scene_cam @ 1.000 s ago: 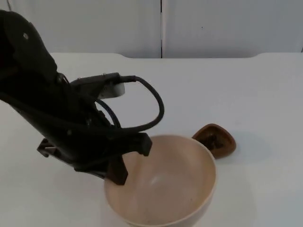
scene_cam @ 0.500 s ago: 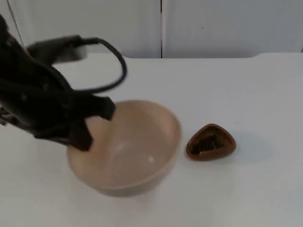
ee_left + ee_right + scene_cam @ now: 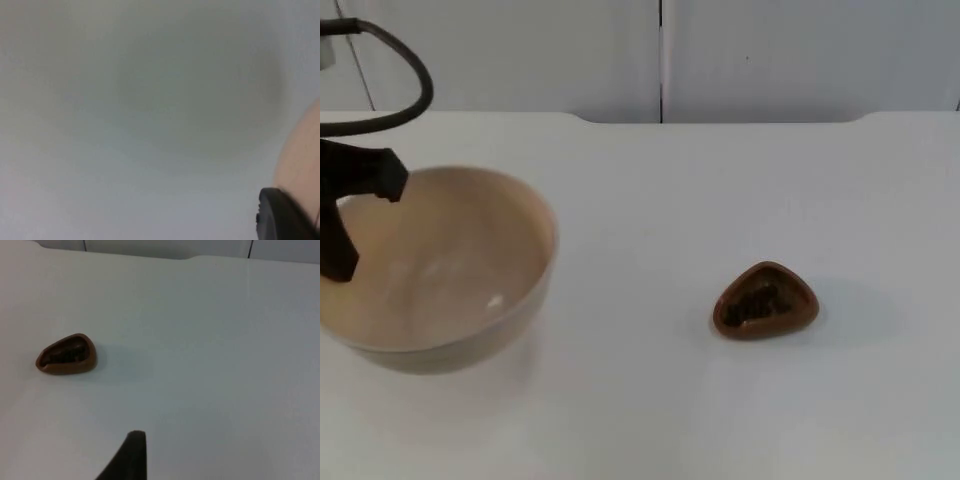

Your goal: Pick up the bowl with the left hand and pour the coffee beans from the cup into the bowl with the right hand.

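A large beige bowl hangs above the table at the left, empty inside. My left gripper is shut on its left rim, one finger inside and one outside. The left wrist view catches the bowl's outer wall beside a black fingertip, with the bowl's shadow on the table below. A small brown cup with dark coffee beans in it stands on the table right of centre, well apart from the bowl. My right gripper waits away from the cup, which stands off to its side.
The white table ends at the grey partition wall at the back. Open table surface lies between the bowl and the cup and all around the cup.
My left gripper has carried the bowl from the front centre to the left and slightly back. The cup has stayed where it was and now stands apart from the bowl.
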Controlling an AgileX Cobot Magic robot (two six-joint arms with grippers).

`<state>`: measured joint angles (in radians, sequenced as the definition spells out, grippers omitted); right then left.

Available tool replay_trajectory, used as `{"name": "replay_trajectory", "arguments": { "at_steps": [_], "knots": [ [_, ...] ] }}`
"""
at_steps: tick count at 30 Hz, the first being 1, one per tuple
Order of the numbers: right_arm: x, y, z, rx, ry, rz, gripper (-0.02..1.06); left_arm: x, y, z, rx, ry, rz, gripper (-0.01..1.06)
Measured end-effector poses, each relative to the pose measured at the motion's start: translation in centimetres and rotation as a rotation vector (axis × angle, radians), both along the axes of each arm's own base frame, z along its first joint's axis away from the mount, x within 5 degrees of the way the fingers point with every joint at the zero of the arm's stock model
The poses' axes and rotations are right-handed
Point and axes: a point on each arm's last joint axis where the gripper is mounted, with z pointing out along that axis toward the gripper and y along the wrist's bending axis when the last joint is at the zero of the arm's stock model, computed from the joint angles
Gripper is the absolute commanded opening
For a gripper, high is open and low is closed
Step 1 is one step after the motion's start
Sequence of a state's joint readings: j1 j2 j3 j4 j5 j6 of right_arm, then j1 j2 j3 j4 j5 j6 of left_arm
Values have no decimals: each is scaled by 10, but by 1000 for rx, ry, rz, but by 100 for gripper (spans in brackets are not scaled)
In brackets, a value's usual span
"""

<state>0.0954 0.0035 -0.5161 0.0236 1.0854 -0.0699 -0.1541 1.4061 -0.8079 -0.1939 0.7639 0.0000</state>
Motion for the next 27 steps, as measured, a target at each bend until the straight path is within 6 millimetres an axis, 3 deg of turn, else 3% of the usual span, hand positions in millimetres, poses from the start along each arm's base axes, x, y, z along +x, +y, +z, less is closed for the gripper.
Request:
{"name": "replay_trajectory", "arguments": {
  "at_steps": [16, 23, 27],
  "knots": [
    [0, 0, 0, 0, 0, 0, 105, 0, -8, 2, -111, 19, 56, 0],
    [0, 0, 0, 0, 0, 0, 105, 0, -1, 0, -34, 24, 181, 0],
    [0, 0, 0, 3, 0, 2, 105, -3, -11, -1, 47, 9, 182, 0]
  ]
}}
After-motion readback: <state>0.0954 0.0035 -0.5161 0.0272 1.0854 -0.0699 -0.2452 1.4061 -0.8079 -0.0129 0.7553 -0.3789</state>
